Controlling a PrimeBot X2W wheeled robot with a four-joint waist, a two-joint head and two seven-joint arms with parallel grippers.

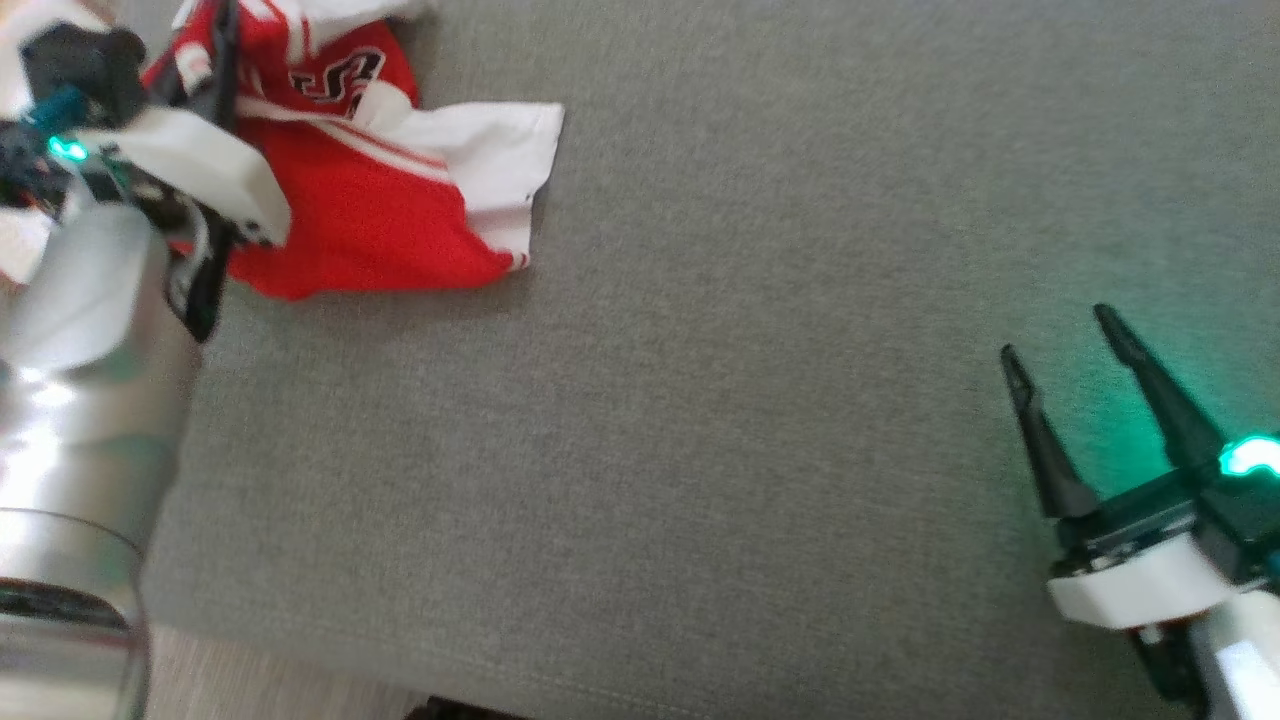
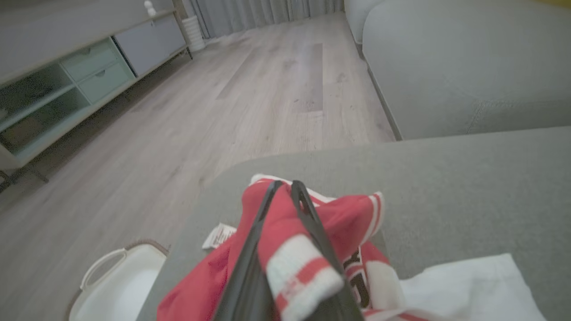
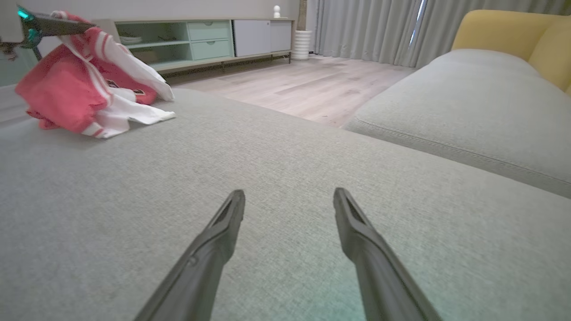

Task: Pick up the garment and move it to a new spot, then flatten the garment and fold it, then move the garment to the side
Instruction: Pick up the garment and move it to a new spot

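Left gripper (image 2: 287, 183) pinches only a fold (image 2: 299, 272) of the red-and-white jersey (image 1: 370, 210), half-lifted near the far-left corner of the grey cushion (image 1: 750, 400), so it may slip free; right gripper (image 1: 1057, 334) hovers spread, empty.

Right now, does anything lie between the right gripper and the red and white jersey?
Nothing visible does. Bare grey sofa cushion runs from the open right gripper to the jersey, which is pinched in the left gripper.
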